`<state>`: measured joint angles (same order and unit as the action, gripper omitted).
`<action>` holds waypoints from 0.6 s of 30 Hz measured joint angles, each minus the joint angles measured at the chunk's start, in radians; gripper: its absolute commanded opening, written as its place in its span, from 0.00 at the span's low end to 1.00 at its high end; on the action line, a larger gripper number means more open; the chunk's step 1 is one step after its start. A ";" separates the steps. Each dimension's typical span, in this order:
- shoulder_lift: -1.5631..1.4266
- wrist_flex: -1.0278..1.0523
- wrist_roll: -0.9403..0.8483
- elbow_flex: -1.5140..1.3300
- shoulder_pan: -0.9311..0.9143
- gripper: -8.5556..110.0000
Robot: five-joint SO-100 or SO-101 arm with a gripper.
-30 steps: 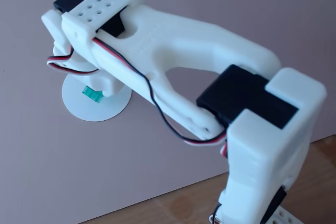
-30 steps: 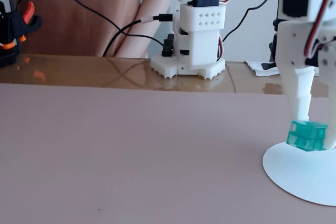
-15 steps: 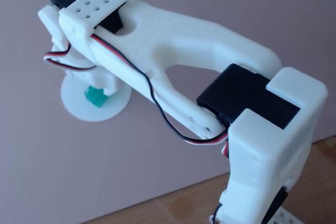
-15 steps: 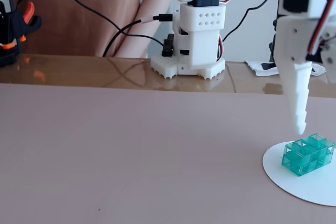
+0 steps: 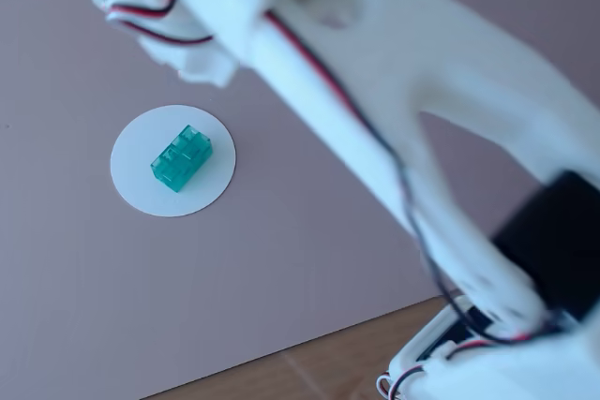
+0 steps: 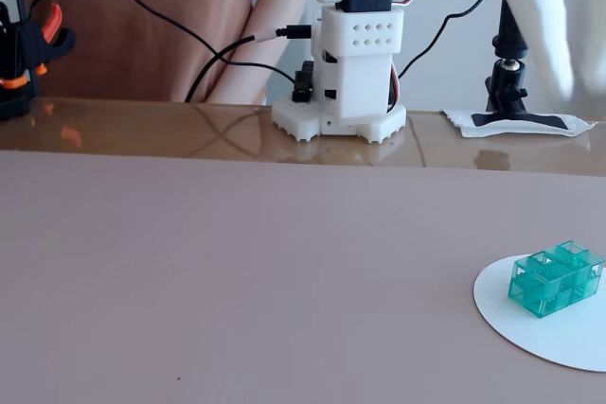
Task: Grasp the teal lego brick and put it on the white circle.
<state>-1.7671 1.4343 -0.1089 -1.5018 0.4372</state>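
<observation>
The teal lego brick [image 5: 181,157] lies on the white circle [image 5: 136,189], near its middle, studs up. It also shows in the other fixed view [image 6: 555,278], resting on the white circle [image 6: 559,342] at the lower right. The gripper [image 5: 192,58] is a blurred white shape held high above the mat, straight up the picture from the brick and apart from it. In the other fixed view, the gripper [image 6: 547,35] shows as a blurred white form at the top right, well above the brick. Its jaws are too blurred to read. Nothing shows between them.
The pinkish-mauve mat [image 5: 94,306] covers most of the wooden table. The white arm [image 5: 394,110] crosses from the lower right. The arm's base [image 6: 352,73] stands at the table's back, with cables, a person behind, a camera stand [image 6: 511,92] and an orange-black clamp [image 6: 28,54].
</observation>
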 measured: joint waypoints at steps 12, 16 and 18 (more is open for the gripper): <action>-0.772 -0.072 -0.077 -0.397 -0.238 0.07; -1.058 -0.097 -0.112 -0.588 -0.275 0.07; -1.163 -0.101 -0.126 -0.670 -0.282 0.07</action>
<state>-2.9299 1.3330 -0.2347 -2.1721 0.1549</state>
